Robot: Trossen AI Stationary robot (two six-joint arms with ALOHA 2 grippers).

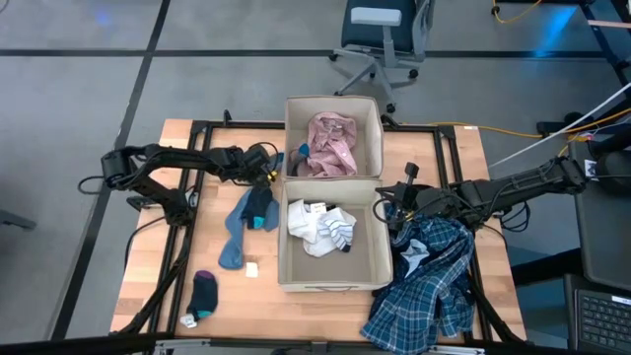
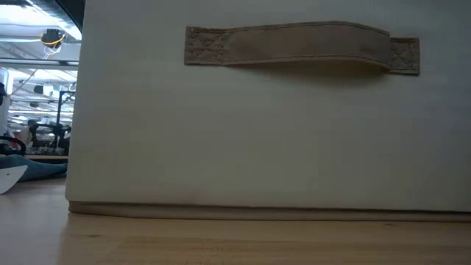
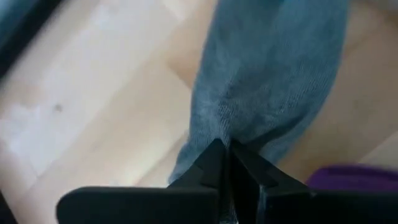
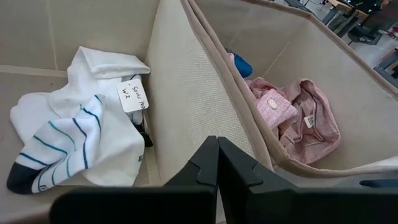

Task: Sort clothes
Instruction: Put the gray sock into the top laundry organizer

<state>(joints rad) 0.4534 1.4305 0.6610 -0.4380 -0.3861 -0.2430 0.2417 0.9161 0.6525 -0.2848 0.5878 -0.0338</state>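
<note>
Evenly and softly lit from overhead in the high view, with only faint shadows on the bench (image 1: pixel 158 266). Sharp enough there to read the plaid shirt (image 1: pixel 429 286). Bright bluish glare on the floor (image 1: pixel 99 17) at the far edge. Very close and soft in the low view, filled by the beige bin (image 2: pixel 265 140). Heavily blurred in the left wrist view: blue sock (image 3: pixel 273 81) and wood smeared. Crisp in the right wrist view, label (image 4: pixel 132 96) legible.

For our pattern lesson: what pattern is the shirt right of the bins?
Blue-and-white plaid shirt, clearest in the high view.
</note>
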